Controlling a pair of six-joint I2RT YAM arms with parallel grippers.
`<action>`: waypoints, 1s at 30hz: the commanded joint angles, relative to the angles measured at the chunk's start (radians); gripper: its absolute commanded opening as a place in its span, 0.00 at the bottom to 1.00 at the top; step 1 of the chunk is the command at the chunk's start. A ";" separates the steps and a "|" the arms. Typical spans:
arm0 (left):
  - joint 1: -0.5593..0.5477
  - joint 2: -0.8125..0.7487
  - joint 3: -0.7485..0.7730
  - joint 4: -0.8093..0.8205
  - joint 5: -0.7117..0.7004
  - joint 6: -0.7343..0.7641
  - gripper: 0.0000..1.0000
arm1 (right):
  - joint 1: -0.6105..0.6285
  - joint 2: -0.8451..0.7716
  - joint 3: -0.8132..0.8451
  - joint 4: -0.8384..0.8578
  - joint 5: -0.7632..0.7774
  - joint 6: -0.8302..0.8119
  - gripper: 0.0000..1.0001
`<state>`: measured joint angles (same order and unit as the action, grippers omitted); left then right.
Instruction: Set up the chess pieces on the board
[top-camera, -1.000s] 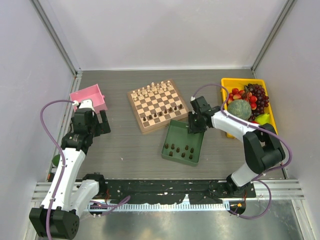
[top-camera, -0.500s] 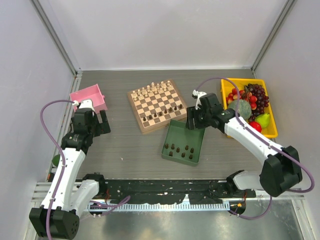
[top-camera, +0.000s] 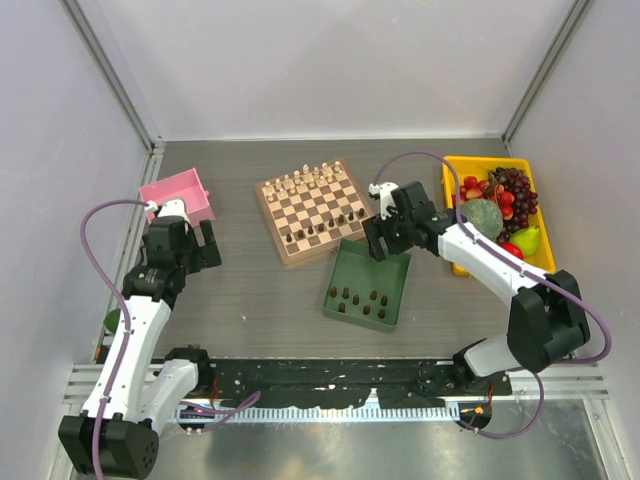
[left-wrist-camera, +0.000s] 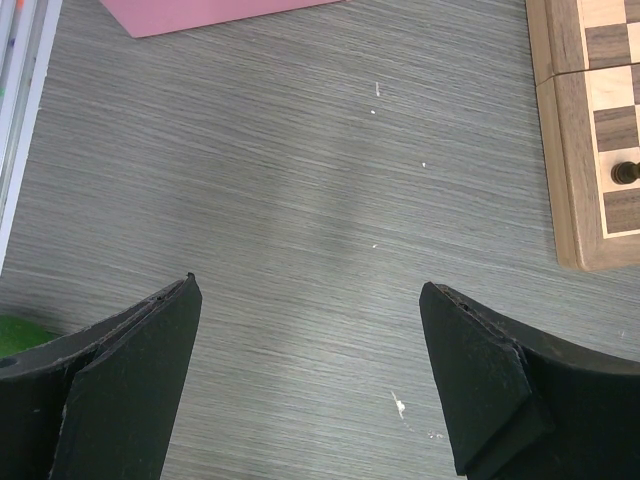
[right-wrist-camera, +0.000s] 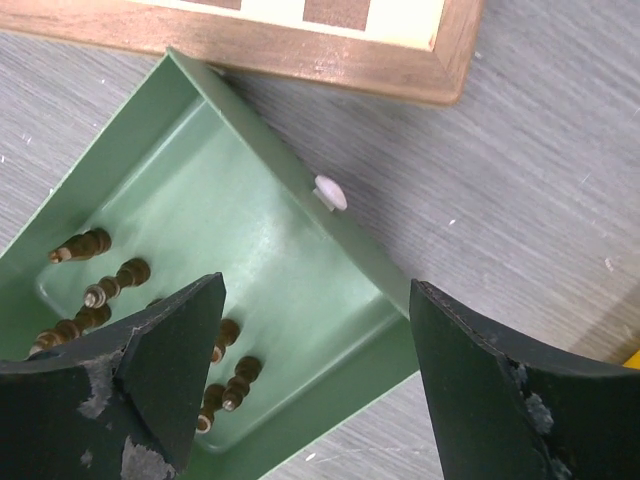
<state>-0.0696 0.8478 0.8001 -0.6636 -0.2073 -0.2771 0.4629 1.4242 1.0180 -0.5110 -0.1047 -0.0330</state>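
Right end effector (right-wrist-camera: 315, 300) edged left over the green tray (top-camera: 362, 268), jaws spread wider (nothing between them)

Both end effectors (left-wrist-camera: 310, 375) (right-wrist-camera: 315, 370) spread wide, empty

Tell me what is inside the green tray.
Several dark brown chess pieces sit in the green tray, grouped toward its near end. In the wrist view the open right tool covers some of them with one finger, so an exact count is unsure.

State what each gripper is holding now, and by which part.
Nothing is held. The left gripper stands open over the table. The right gripper stands open over the green tray, its jaws empty.
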 joint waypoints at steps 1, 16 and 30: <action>0.005 -0.012 0.031 0.013 0.011 0.010 0.99 | 0.002 0.040 0.077 0.052 0.025 -0.073 0.81; 0.007 -0.001 0.034 0.013 0.011 0.012 0.99 | 0.005 0.220 0.172 0.032 -0.009 -0.114 0.78; 0.007 0.005 0.036 0.013 0.013 0.012 0.99 | 0.003 0.254 0.148 0.015 0.010 -0.090 0.53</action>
<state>-0.0696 0.8494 0.8001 -0.6640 -0.2073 -0.2771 0.4629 1.6913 1.1542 -0.5045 -0.1074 -0.1249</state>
